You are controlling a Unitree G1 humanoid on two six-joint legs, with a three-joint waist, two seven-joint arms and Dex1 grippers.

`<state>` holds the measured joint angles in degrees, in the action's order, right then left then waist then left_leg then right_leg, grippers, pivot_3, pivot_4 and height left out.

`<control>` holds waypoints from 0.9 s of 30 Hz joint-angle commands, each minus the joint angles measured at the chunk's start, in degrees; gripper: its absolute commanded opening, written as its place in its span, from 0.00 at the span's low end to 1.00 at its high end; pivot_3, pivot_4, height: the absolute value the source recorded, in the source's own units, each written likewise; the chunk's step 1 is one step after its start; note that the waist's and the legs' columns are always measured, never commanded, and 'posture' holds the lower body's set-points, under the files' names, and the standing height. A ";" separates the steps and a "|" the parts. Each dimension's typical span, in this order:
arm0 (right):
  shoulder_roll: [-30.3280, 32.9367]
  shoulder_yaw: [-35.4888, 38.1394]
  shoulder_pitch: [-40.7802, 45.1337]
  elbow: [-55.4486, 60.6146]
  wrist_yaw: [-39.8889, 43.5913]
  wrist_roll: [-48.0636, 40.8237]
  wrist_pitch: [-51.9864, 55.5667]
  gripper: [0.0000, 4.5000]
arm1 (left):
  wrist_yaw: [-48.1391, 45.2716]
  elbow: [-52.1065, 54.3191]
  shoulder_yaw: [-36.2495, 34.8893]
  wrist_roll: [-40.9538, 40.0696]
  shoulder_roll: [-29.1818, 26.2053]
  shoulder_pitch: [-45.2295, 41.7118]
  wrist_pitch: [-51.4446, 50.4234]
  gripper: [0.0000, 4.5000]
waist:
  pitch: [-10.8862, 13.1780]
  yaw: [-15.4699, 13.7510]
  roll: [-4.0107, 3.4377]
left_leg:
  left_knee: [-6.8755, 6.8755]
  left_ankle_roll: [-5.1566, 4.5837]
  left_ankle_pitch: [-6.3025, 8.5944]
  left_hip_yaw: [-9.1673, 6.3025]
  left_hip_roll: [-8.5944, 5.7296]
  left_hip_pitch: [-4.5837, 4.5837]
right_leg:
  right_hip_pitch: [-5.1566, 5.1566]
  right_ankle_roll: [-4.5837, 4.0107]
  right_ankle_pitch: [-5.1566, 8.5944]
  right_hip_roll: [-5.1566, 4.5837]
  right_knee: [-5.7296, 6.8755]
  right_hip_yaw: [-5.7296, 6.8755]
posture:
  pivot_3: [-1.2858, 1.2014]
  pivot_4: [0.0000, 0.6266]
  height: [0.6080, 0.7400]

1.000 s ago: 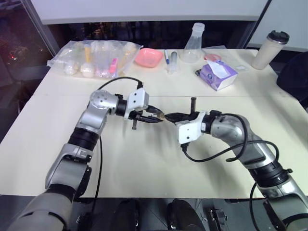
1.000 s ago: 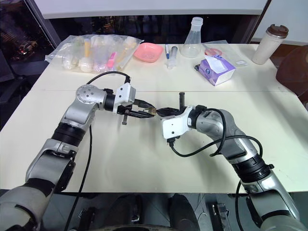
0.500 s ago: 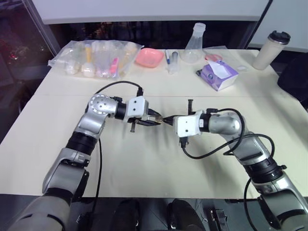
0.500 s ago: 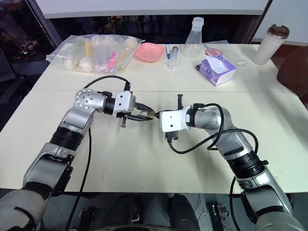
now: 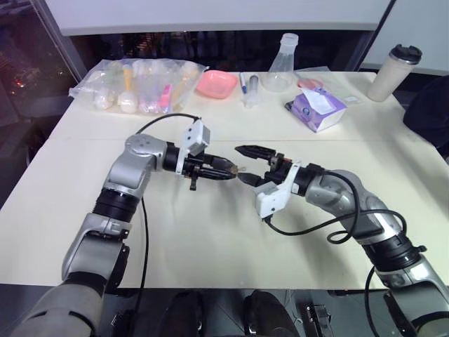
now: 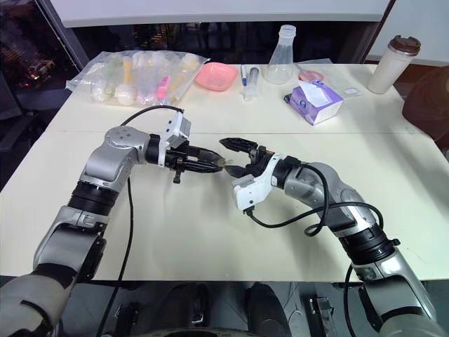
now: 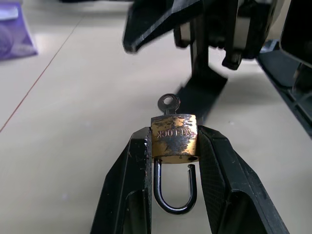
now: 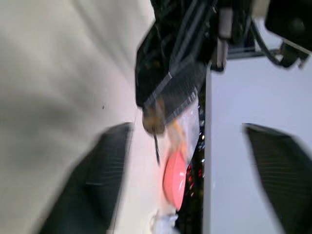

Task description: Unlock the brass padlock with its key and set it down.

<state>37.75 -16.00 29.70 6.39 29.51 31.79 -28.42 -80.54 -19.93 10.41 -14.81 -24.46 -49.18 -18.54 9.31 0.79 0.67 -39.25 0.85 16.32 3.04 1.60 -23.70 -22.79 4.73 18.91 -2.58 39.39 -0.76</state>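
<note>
Item: brass padlock [image 7: 174, 138], small, squarish, worn yellow body, silver shackle.

Status of task: judged mostly done. In the left wrist view one leg of the shackle is standing clear of the body, so the lock is reading as unlocked. The key [image 7: 168, 104] is sitting in the keyway, its round bow sticking out. Remaining: closing the right gripper on the key end, then setting the padlock down on the table [image 5: 210, 239].

Location, with the padlock as landmark: the left gripper [image 5: 228, 170] is clamping the padlock body between its two fingers, shackle pointing back toward the wrist and key end facing outward; it is holding the padlock in the air above the middle of the table. The right gripper [image 5: 251, 164] is hanging just beside the key end, its fingers spread wide apart and holding nothing, not touching key or padlock.

Next step, as judgement: closing the right gripper on the key end.
</note>
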 commanded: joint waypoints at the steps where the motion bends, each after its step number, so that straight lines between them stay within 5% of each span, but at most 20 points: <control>1: -0.46 0.43 0.72 0.74 -1.10 0.23 -1.02 0.99 | -0.04 0.87 -0.57 -1.14 0.28 -1.85 0.38 0.16 | 0.00 0.00 0.00 | 0.00 0.00 0.00 0.00 0.00 0.00 | 0.00 0.00 0.00 0.00 0.00 0.00 | 0.52 0.24 0.81; 8: -1.17 -0.13 1.40 -0.53 -1.40 1.10 -2.04 0.94 | -0.44 1.14 -0.20 -1.30 0.53 -2.17 0.32 0.16 | 0.00 0.00 0.00 | 0.00 0.00 0.00 0.00 0.00 0.00 | 0.00 0.00 0.00 0.00 0.00 0.00 | 0.52 0.24 0.81; 10: -1.08 -0.16 1.47 -0.62 -1.47 1.23 -2.28 0.80 | -0.60 1.36 -0.23 -1.40 0.47 -2.06 0.12 0.16 | 0.00 0.00 0.00 | 0.00 0.00 0.00 0.00 0.00 0.00 | 0.00 0.00 0.00 0.00 0.00 0.00 | 0.52 0.24 0.81; 17: 0.02 0.53 1.58 -1.35 -2.42 1.77 -4.52 0.01 | -2.72 1.22 0.47 -1.12 -0.89 -1.61 0.37 0.16 | 0.00 0.02 -0.01 | 0.00 0.00 0.00 0.00 0.00 0.01 | -0.01 0.00 0.00 0.00 0.02 0.00 | 0.52 0.24 0.81; 27: -0.86 0.30 1.56 -0.35 -2.36 2.15 -5.04 0.01 | -2.71 -0.18 0.91 -0.44 -0.80 -1.93 0.36 0.16 | 0.00 0.01 -0.01 | -0.01 0.00 0.00 0.01 0.00 0.01 | 0.00 0.00 0.00 0.00 0.02 -0.01 | 0.52 0.24 0.81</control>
<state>37.30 -17.03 30.07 4.03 28.42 34.79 -33.09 -83.13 -20.22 10.69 -15.52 -24.84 -50.23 -18.25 9.30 0.80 0.67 -39.26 0.85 16.32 3.05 1.60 -23.68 -22.79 4.73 18.91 -2.58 39.40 -0.77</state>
